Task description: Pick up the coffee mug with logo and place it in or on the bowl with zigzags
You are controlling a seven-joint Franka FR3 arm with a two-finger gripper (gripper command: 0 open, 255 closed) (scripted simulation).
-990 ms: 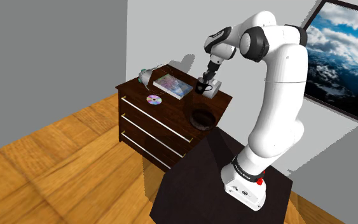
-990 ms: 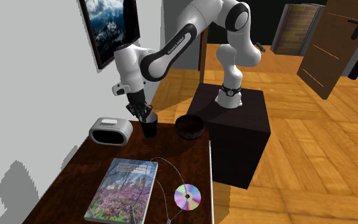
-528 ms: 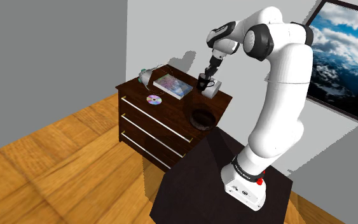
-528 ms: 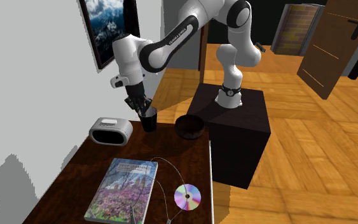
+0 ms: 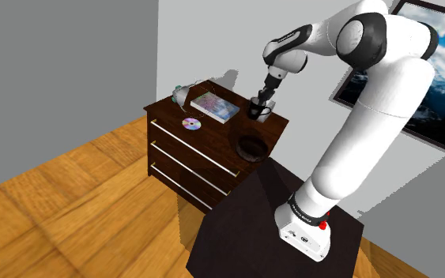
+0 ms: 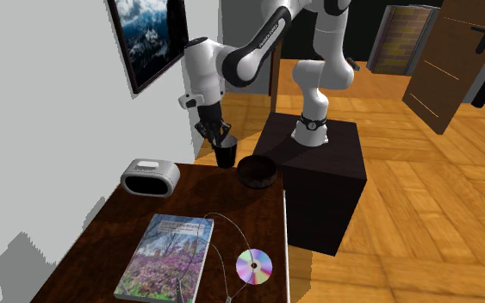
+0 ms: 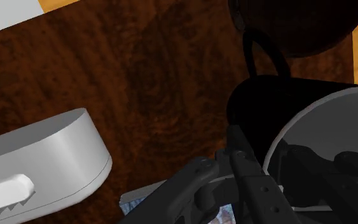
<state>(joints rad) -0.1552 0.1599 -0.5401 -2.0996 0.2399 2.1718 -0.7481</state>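
Two black fingers [image 7: 254, 188] of the gripper [image 6: 219, 138] are pinching the wall of the mug [image 6: 225, 156], one going inside and the other running down the outside, so the hand is clenched on its rim. The mug is showing black outside and grey inside, with its handle [image 7: 263, 54] pointing toward the bowl [image 6: 256, 170]. It is hanging just beside the bowl, between that and the grey clock radio [image 6: 150, 176], over the back part of the dark wooden dresser [image 6: 102, 250]. Whether its base is touching the top, I cannot tell. The bowl is looking dark brown and is sitting near the dresser corner closest to the stand [image 6: 322, 181].

Nearer the second exterior view's camera, a book [image 6: 164, 258] with pink blossoms on its cover is lying flat. A strip of lettering is running along its upper edge, too small to read. A shiny disc [image 6: 254, 267] is lying just beside it. Small dark lettering is running along the forearm of the white arm [image 6: 249, 53], also too small to read. A framed mountain picture [image 6: 150, 39] is hanging on the wall [image 6: 51, 129] above the radio.
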